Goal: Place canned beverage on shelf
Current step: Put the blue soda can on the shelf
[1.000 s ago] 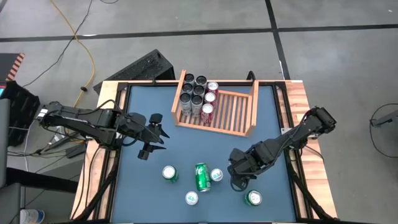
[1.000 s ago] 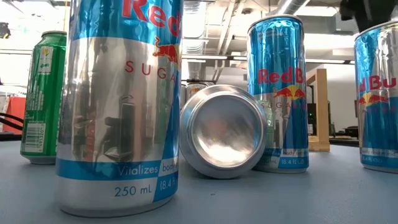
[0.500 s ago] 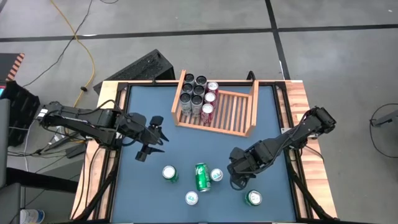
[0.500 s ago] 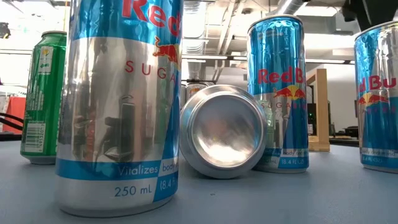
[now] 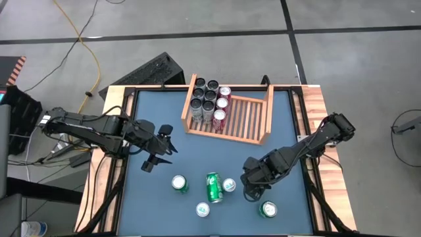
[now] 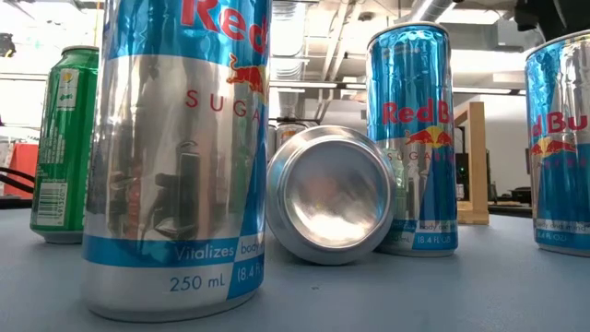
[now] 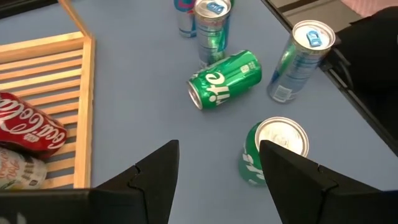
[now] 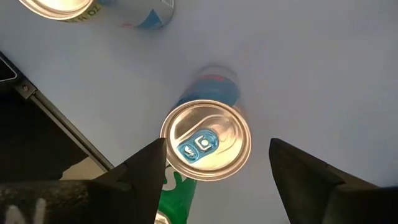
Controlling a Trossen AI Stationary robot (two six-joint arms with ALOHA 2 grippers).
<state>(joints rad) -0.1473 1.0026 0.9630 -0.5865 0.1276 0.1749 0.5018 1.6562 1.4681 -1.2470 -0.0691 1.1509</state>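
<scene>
The shelf (image 5: 245,118) sits at the far middle of my table (image 5: 151,197), a light wooden tray with a slatted base. Its left end holds a cluster of upright dark cans (image 5: 203,100) and beside them red cans (image 5: 220,116), also upright on the slats; the right part of the slats is bare.

Nearer to me, loose cans stand on the blue surface: a green can lying on its side (image 5: 213,187), an upright green can (image 5: 179,184) to its left, a blue-and-silver can (image 5: 229,185) just to its right, another (image 5: 202,210) nearer the front edge, and a green-topped one (image 5: 267,209) at front right.

My right gripper (image 5: 251,187) hangs above the blue-and-silver can beside the fallen one; from the wrist its fingers (image 8: 142,174) are spread wide on either side of that can's lid (image 8: 206,140), gripping nothing.

My left gripper (image 5: 155,154) hovers left of the shelf's front corner, fingers (image 7: 155,174) apart and empty, with the upright green can (image 7: 273,152) ahead.
</scene>
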